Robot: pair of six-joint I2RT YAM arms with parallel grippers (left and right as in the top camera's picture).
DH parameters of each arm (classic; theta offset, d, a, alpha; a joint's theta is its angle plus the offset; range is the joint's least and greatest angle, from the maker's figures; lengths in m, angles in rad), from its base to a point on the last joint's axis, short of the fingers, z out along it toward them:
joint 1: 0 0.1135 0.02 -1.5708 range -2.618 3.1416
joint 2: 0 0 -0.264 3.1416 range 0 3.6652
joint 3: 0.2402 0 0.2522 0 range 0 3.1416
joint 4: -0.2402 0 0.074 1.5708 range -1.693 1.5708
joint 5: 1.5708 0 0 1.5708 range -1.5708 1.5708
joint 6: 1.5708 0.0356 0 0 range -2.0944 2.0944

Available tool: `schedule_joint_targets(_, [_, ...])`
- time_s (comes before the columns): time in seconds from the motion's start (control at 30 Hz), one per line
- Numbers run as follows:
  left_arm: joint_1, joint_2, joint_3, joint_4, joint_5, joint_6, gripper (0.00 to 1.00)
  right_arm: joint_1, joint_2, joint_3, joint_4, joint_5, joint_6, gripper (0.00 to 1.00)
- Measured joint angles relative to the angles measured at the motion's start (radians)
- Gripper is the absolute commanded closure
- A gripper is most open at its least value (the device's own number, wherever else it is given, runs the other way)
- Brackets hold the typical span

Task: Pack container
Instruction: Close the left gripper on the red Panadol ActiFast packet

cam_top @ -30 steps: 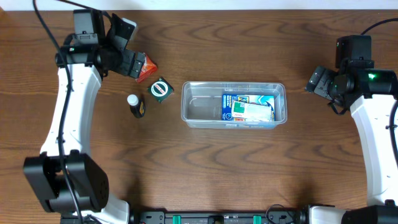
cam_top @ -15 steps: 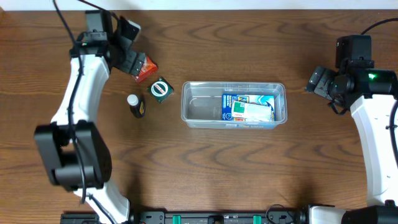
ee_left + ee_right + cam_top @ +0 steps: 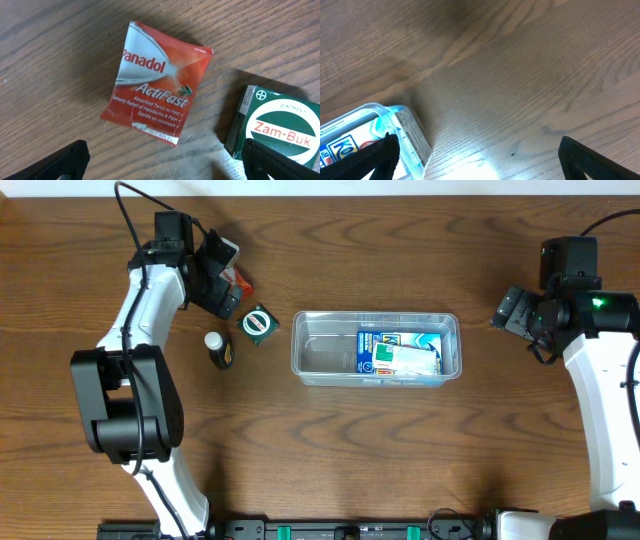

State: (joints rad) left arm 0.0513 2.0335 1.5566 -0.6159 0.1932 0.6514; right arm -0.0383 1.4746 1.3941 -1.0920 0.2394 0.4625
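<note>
Two spread fingers (image 3: pixel 55 162) of the left gripper (image 3: pixel 162 165) hover just short of the red Panadol sachet (image 3: pixel 157 82), its long axis pointing ahead between them, with the container (image 3: pixel 320 350) well apart at table centre and the right gripper (image 3: pixel 510 310), likewise spread, beyond it.

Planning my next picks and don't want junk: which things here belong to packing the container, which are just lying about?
Job: container; blue packet inside it; Panadol sachet below the open left tool; Zam-Buk box; small bottle. The last three probably await packing.
Lying about: no stray item visible; only the open right tool, off the container's end.
</note>
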Motion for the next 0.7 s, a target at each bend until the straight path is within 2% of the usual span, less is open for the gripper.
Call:
schedule_joint_targets(0.33, [0.0,0.08,0.0,0.079,0.01,0.023,0.02,0.0,0.0,0.0,0.0,0.0,0.0,0.01])
schedule_joint_targets(0.7, [0.0,0.09,0.0,0.153,0.01,0.056,0.02,0.0,0.0,0.0,0.0,0.0,0.0,0.01])
